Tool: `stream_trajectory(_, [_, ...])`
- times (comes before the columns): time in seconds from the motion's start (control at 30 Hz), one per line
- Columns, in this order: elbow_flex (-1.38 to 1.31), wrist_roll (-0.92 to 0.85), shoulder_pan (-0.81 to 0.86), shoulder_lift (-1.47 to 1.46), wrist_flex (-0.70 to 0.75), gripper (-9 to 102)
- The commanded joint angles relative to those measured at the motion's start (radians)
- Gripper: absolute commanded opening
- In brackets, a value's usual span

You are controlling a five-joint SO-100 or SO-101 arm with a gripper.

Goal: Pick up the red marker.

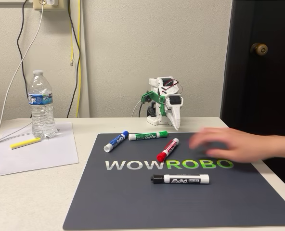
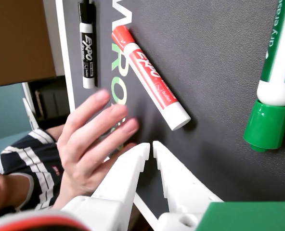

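I read "WOWROBO" printed across dark mat [image 1: 133, 202], WOW in white, ROBO in green, last letters behind person's hand [image 1: 229, 144]. "EXPO" on black marker [image 1: 181, 179] barrel, near side of mat. In wrist view I read "EXPO" on red marker [image 2: 149, 77], "dry erase" on green marker [image 2: 275, 62]. Blue marker [image 1: 115, 141] and water bottle [image 1: 41, 103] labels too small for me.

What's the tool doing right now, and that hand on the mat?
Tool: nearly shut, holding nothing, above the mat.
Person's hand: open, fingers spread, holding nothing, near the red marker.
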Motion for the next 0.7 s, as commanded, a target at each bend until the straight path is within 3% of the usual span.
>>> stream_trajectory(0.0, [-0.005,0.005,0.009,0.008,-0.005,0])
stream_trajectory(0.67, [-0.005,0.005,0.012,0.008,-0.012,0])
